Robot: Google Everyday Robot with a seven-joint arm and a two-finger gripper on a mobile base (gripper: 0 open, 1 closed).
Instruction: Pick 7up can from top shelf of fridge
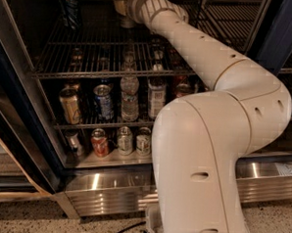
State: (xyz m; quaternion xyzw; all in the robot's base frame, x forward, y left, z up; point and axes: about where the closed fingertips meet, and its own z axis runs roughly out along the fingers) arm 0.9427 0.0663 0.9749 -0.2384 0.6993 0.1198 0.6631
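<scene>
Fig.: robot arm reaching into drinks cooler, seen from the floor in front, near to far.

(a) Foreground: speckled floor (27, 220) w/ a black cable (123, 231) running under the robot. The cream arm (198, 155) fills the right-centre, elbow bent, forearm going up and left into the cabinet.

(b) The fridge (13, 126): dark blue door frame at left and right, shiny steel base (103, 189) along the bottom.

(c) Lowest row: red can (100, 142) beside two pale cans (124, 140). Rack above holds a gold can (70, 104), a blue can (103, 101) and a clear bottle (130, 98), all upright, side by side.

(d) The top shelf (90, 52): grey wire bars, fridge-wide. A dark blue can (69, 9) stands at its far left, well apart from the arm.

(e) The gripper (120, 4): at the top edge of view, deep over the top shelf, left of the wrist. Whether it is spread or closed cannot be told from here.

(f) The 7up can (125, 22): pale silvery form on the top shelf just below the gripper, largely hidden by it; contact btw. the two cannot be told.
</scene>
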